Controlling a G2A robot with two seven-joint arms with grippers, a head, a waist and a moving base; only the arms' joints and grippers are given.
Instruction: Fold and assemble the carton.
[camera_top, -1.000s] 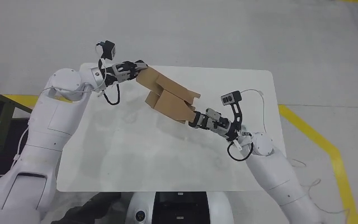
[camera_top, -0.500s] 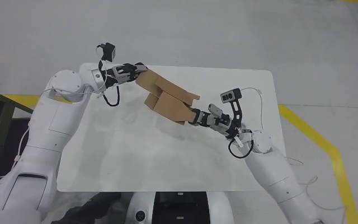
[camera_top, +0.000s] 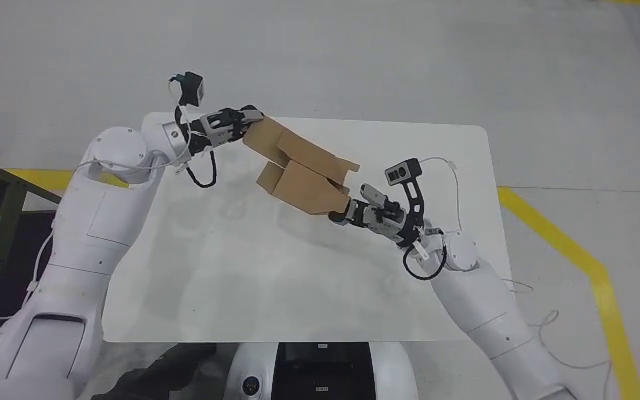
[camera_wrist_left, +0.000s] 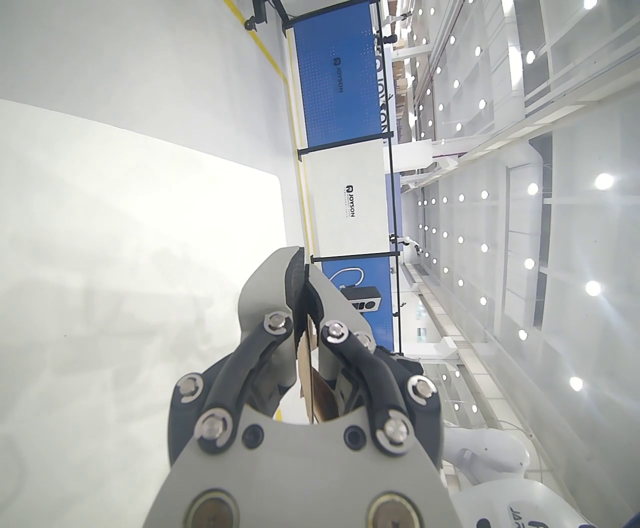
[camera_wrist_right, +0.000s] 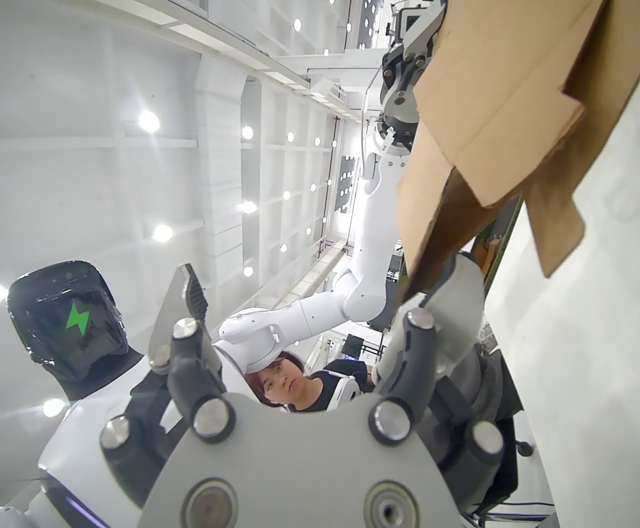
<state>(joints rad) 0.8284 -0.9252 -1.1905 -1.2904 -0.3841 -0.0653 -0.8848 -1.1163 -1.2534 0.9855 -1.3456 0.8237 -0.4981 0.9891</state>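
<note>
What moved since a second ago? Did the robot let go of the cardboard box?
No. The right arm slid a little toward the left arm's side, and the right gripper stayed at the near end of the carton with its jaws open. Nothing was grabbed or let go. The left gripper stayed shut on the carton's far end. The carton stayed held up over the table in about the same place.

Entry: arm position altered
The right gripper (camera_top: 347, 209) has been shifted slightly closer against the carton (camera_top: 300, 172), its end nudged
</note>
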